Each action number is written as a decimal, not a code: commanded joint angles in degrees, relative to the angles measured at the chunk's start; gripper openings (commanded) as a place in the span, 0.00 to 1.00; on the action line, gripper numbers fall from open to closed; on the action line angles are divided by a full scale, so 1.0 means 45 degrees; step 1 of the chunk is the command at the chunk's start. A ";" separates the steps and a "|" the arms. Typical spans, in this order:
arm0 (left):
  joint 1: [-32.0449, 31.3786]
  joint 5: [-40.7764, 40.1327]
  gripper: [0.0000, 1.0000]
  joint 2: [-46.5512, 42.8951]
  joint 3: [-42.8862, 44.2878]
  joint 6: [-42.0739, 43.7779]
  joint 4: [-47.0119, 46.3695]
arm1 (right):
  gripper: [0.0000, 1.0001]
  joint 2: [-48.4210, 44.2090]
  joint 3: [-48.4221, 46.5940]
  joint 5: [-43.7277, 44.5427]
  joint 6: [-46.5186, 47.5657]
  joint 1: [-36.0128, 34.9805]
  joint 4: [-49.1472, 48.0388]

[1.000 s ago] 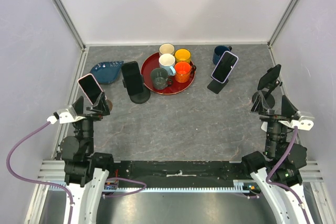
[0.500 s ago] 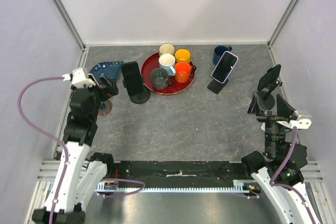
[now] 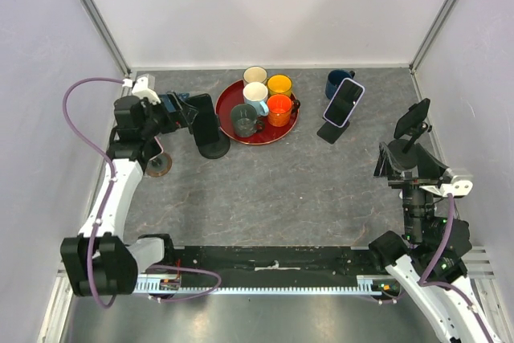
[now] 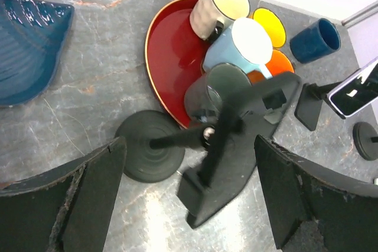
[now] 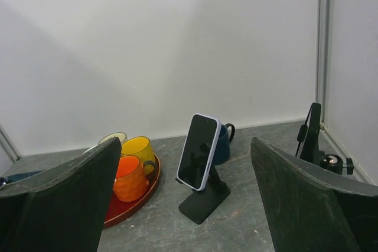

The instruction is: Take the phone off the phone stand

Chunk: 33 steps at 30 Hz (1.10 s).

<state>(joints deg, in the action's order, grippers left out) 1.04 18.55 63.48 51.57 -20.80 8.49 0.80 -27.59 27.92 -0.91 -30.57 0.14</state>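
A black phone (image 3: 201, 119) leans on a stand with a round black base (image 3: 214, 149) at the back left, beside the red tray. My left gripper (image 3: 178, 107) hovers open just left of it. In the left wrist view the phone (image 4: 254, 146) and the base (image 4: 150, 153) lie between and beyond the spread fingers (image 4: 88, 196). A lavender-cased phone (image 3: 344, 102) rests on a black wedge stand (image 3: 330, 133) at the back right. My right gripper (image 3: 399, 163) is open and faces that phone (image 5: 199, 151) from well in front of it.
A red tray (image 3: 230, 124) holds several mugs. A blue dish (image 3: 157, 107) lies behind the left gripper. A dark blue mug (image 3: 336, 82) stands behind the lavender phone. Another black phone on a stand (image 3: 411, 120) is by the right wall. A brown round base (image 3: 158, 168) sits under the left arm.
My left arm has swung from the near left side up to the black phone at the back; the pink phone there now shows only in part. The right arm has shifted slightly left.
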 commanded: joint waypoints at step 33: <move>0.1137 0.9589 0.26 0.4057 0.0630 -0.0339 -0.5735 | 0.98 -0.0119 -0.0411 -0.0013 0.0123 -0.0766 -0.0071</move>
<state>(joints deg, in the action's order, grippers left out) 7.51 59.37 82.15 53.30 -21.65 -15.40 0.80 -27.59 27.92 -0.69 -33.65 0.51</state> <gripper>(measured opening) 0.333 0.982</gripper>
